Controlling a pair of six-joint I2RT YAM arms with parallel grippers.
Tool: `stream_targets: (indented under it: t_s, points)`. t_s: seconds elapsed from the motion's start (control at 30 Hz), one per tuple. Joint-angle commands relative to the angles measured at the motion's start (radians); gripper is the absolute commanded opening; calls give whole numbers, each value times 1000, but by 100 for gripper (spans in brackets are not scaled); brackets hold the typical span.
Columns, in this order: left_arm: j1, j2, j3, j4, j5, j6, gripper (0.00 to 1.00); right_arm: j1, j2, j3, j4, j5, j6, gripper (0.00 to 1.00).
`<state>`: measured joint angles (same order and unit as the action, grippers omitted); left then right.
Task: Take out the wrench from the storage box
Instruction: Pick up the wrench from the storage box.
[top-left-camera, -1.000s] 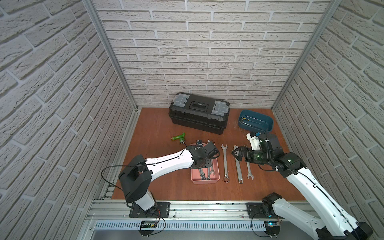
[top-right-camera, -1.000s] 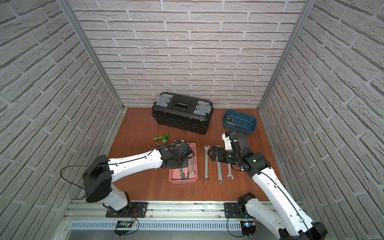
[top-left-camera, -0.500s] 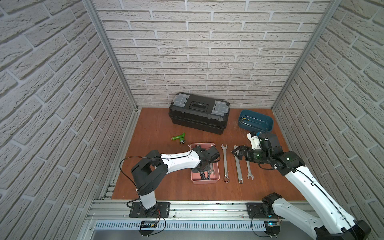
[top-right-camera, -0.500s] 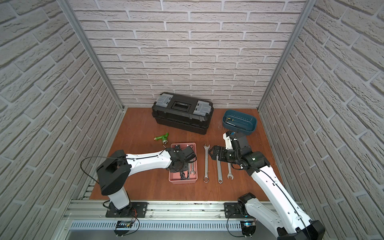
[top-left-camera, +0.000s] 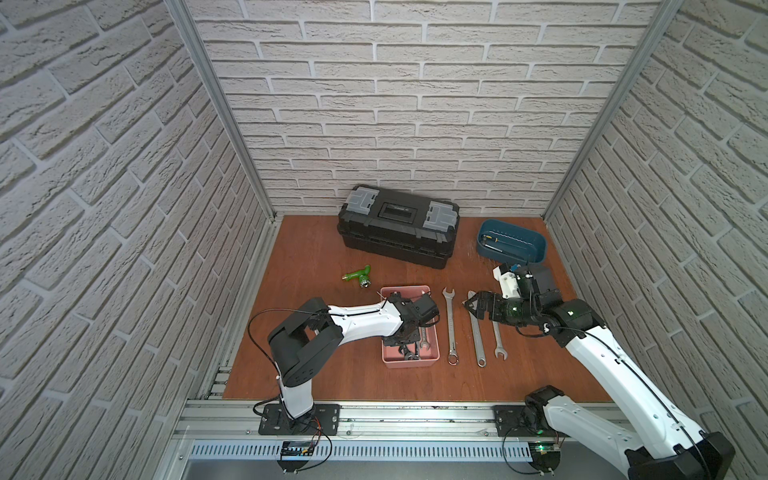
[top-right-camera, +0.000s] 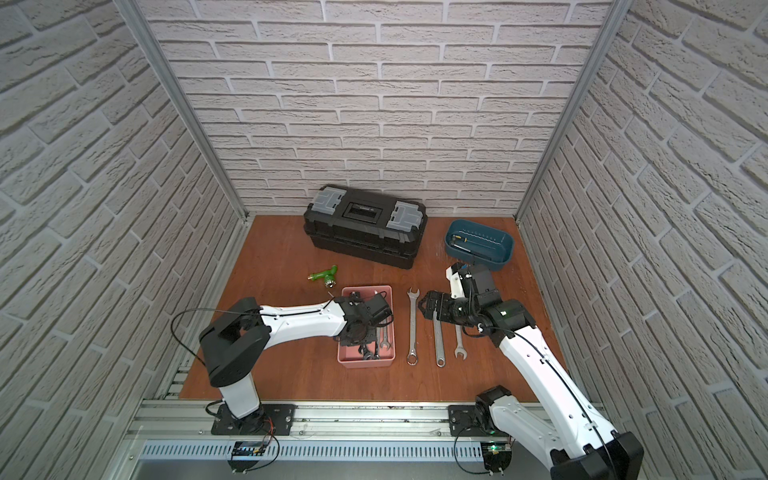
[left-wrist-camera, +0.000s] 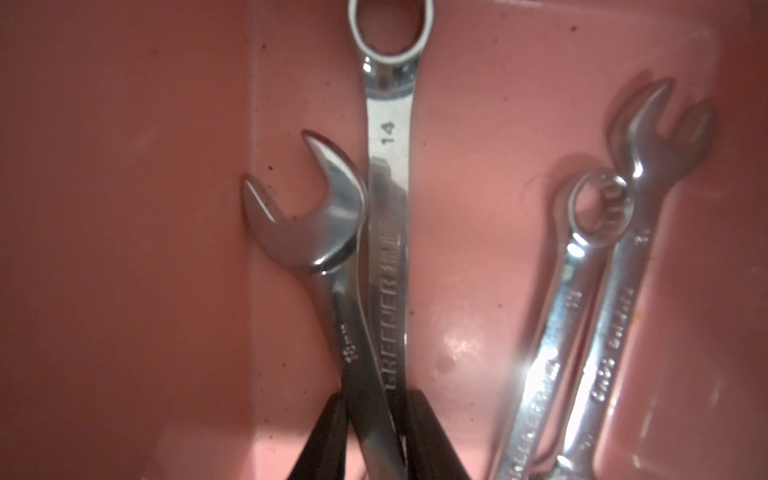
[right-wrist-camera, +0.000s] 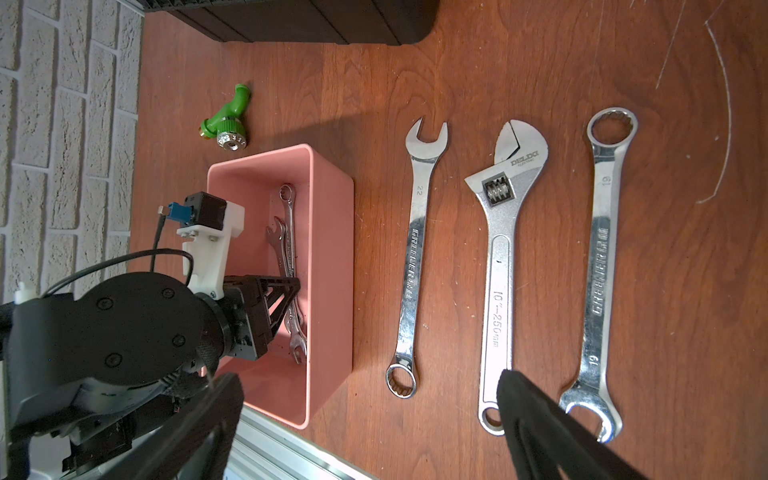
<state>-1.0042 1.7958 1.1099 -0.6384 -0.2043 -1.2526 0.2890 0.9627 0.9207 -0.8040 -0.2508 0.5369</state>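
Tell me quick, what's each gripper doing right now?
Left gripper: jaws closed on two wrenches in the storage box.
Right gripper: jaws open, holding nothing.

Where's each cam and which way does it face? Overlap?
Top views: high over the front, looking down at the table and back wall; left arm, right arm.
Left wrist: inside the pink box, facing its wrenches; own fingers grip two.
Right wrist: over the table, facing three laid-out tools and the box; own fingers spread.
Shared: right wrist and top views show the left gripper in the box.
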Motion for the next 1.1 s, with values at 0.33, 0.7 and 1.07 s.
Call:
stream_targets:
  t_s: [0.33,0.7,1.07]
  points:
    - [1,5,25,-18,20,2,4,-13,25,-14,53,-36,-12,100]
    - [-5,-21,86,-83,-12,39,0,-17,30,-14,55,-36,-11,100]
    - [-17,-38,145,-155,-32,91,0,-25,30,-14,55,-28,-11,100]
